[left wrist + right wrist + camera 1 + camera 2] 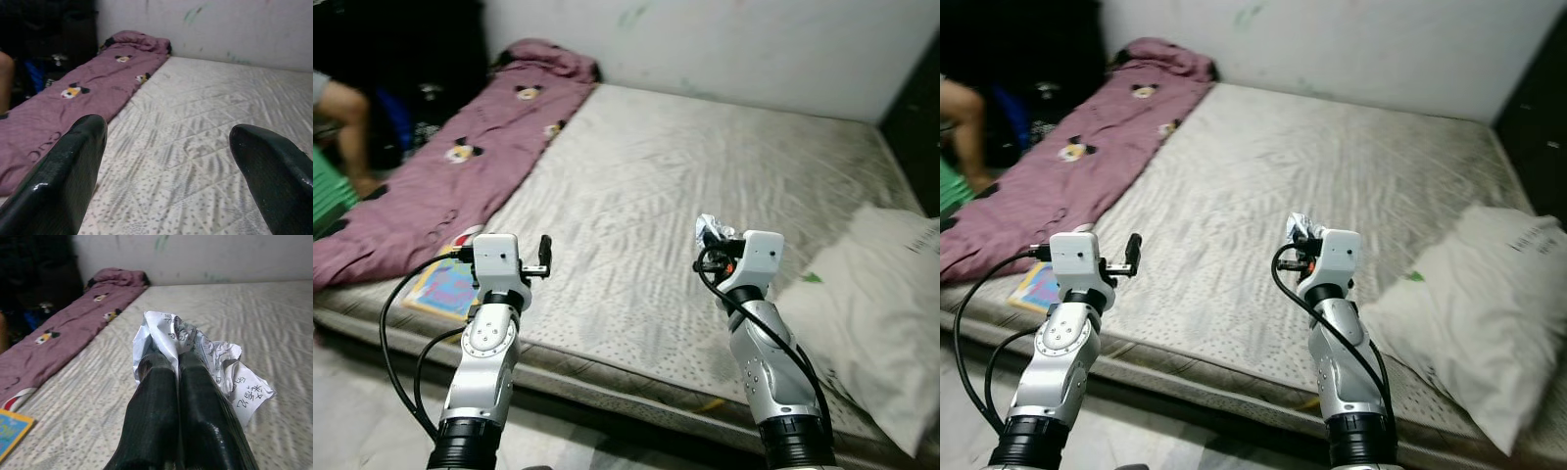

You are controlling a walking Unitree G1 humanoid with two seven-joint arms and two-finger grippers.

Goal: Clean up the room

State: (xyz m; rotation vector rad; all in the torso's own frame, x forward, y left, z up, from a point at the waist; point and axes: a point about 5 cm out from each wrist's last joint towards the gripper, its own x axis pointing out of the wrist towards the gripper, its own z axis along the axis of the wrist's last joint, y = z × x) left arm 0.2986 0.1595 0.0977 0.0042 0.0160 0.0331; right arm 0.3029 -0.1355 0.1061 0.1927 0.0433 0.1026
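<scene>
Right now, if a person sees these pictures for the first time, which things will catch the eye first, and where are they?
First is the crumpled paper with writing on it, pinched in the right gripper above the bare grey mattress. Next is the purple blanket with cartoon patches, lying along the mattress's left edge, with a colourful book at its near end. The left gripper hangs open over the mattress, and a white pillow lies at the right.

Two silver arms with round screw heads are seen, each topped by a white wrist block, looped by black cables and ended in glossy black fingers (63, 181).
</scene>
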